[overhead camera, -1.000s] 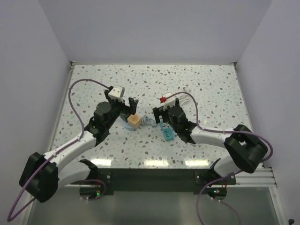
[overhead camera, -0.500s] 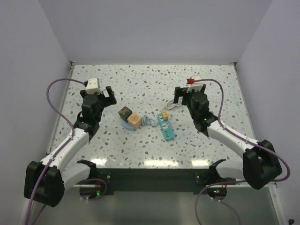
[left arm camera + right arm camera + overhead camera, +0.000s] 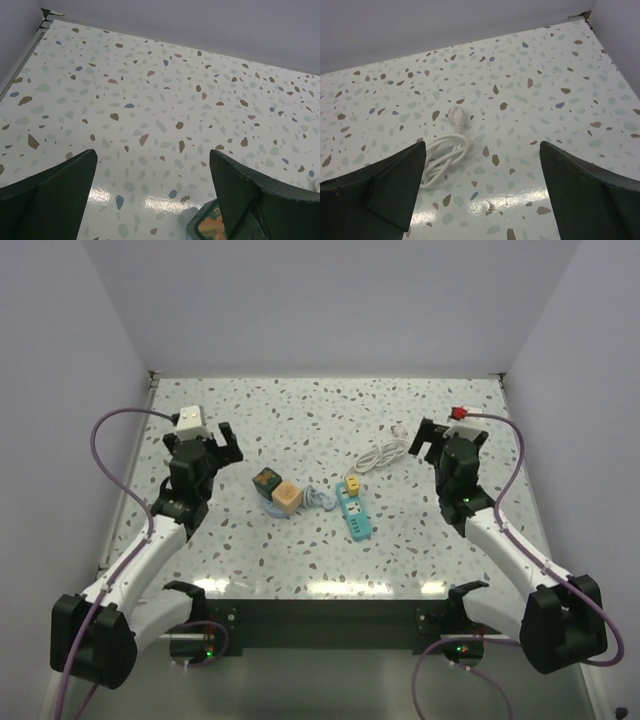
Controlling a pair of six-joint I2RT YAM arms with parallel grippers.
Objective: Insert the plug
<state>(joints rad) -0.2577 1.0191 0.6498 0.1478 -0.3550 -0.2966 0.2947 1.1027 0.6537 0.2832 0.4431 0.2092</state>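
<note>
Speckled white terrazzo tabletop [image 3: 300, 405] carries a small dark green patterned cube left of centre, resting flat and apart from both grippers. Being cube-like, it shows no clear long axis. A tan-orange cube [image 3: 287, 497] sits just beside its near right corner. A coil of grey-blue cord [image 3: 320, 498] lies to the right of that, then an angled teal power strip [image 3: 357, 520] with the plug, a small yellow block [image 3: 352, 486], at its far end. A loose white cable [image 3: 385, 453] lies further right.

The left gripper [image 3: 200, 443] hovers left of the green cube, jaws wide and empty. The right gripper [image 3: 452, 435], equally wide and empty, hangs well to the right.

The left wrist view shows most clearly an orange-patterned patch on the green cube's top, peeking in beside one dark finger [image 3: 260, 200]. Only the right wrist view shows the white cable's thicker end clearly.
</note>
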